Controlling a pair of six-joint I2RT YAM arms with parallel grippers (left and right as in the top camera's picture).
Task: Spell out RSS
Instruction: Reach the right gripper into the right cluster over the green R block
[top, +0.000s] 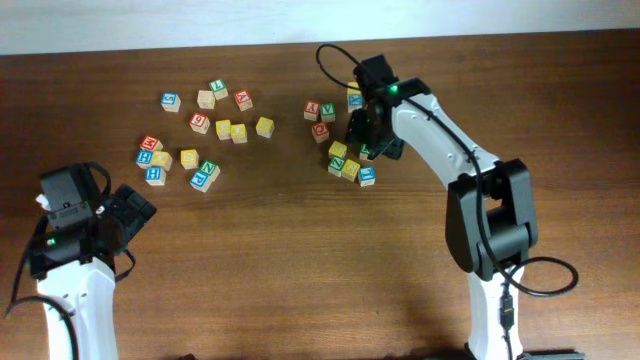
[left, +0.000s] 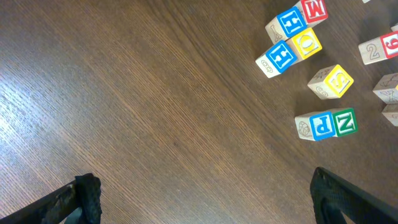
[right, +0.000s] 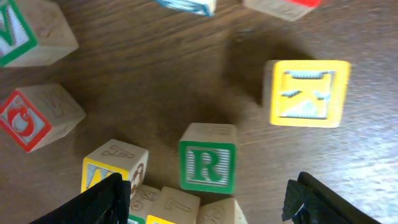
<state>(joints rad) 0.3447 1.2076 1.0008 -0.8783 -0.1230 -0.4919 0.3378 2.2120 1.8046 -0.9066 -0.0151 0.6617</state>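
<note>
In the right wrist view a green R block (right: 207, 163) stands on the table between my right gripper's (right: 208, 205) open fingers, at the edge of a tight bunch of blocks. In the overhead view the right gripper (top: 368, 128) hangs over the right block cluster (top: 345, 165) and hides the R block. A yellow S block (left: 337, 81) lies in the left cluster; it also shows in the overhead view (top: 189, 158). My left gripper (left: 205, 202) is open and empty over bare wood, near the left front (top: 128, 212).
Near the R block lie a yellow block (right: 308, 93), a red G block (right: 25, 121) and a yellow A block (right: 109, 169). The left cluster holds blue H blocks (left: 281, 56), a blue P (left: 322, 124) and a green N (left: 346, 121). More blocks lie at the back (top: 222, 110).
</note>
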